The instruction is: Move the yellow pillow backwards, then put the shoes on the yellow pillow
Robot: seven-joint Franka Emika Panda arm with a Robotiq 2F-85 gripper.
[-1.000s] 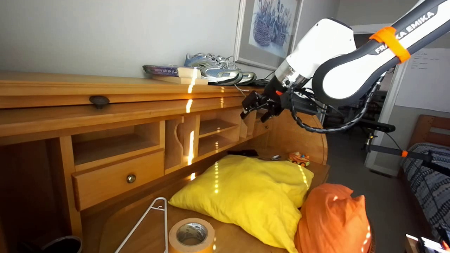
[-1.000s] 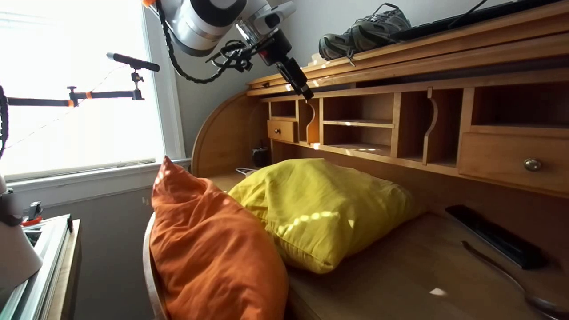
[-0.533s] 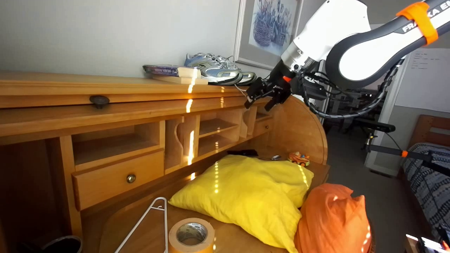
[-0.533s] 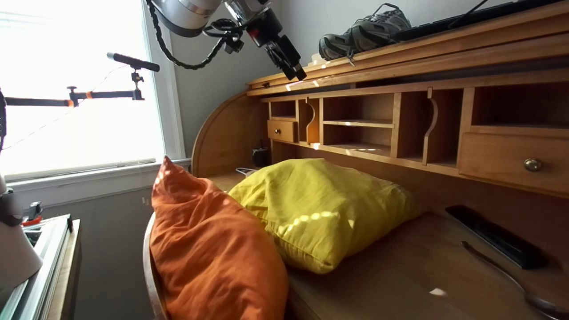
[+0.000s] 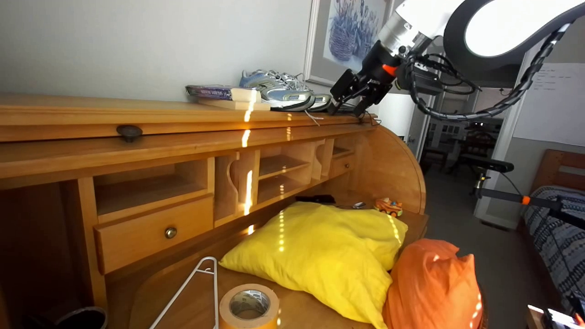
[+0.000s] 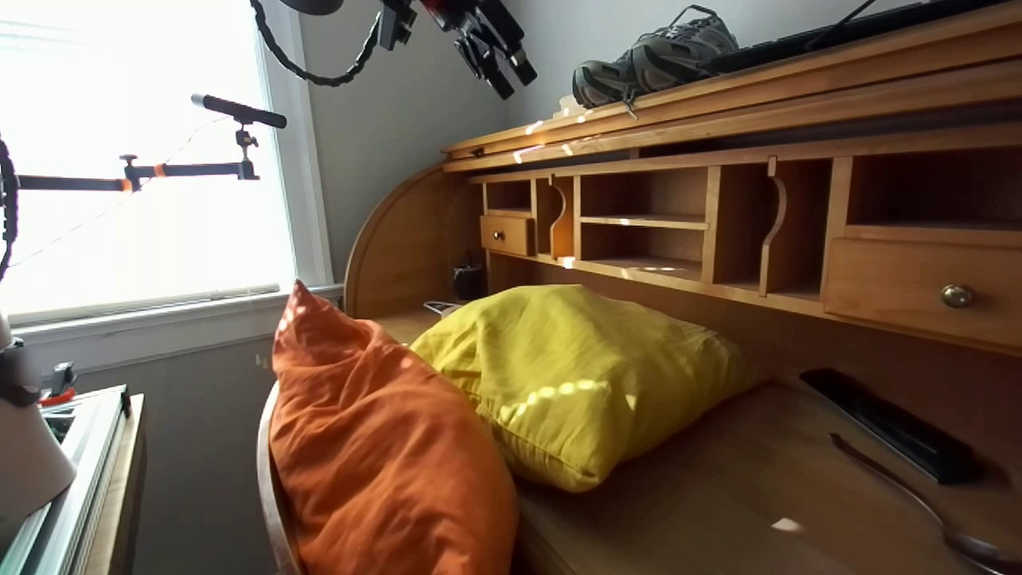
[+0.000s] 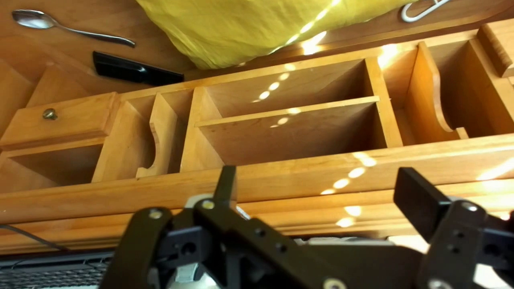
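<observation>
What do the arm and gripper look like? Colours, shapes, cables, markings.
Arm: white shell, dark band around the rounded joint, silver collar. Gripper: black, with an orange-red patch and small pale lettering, unreadable here. Jaws: black linkage, blocky tips, metallic bolt heads. A black ribbed cable hangs in a loop.

Home interior, furnished room: a wooden roll-top desk is standing below a framed flower picture. A pattern-covered bed is standing well apart.
</observation>
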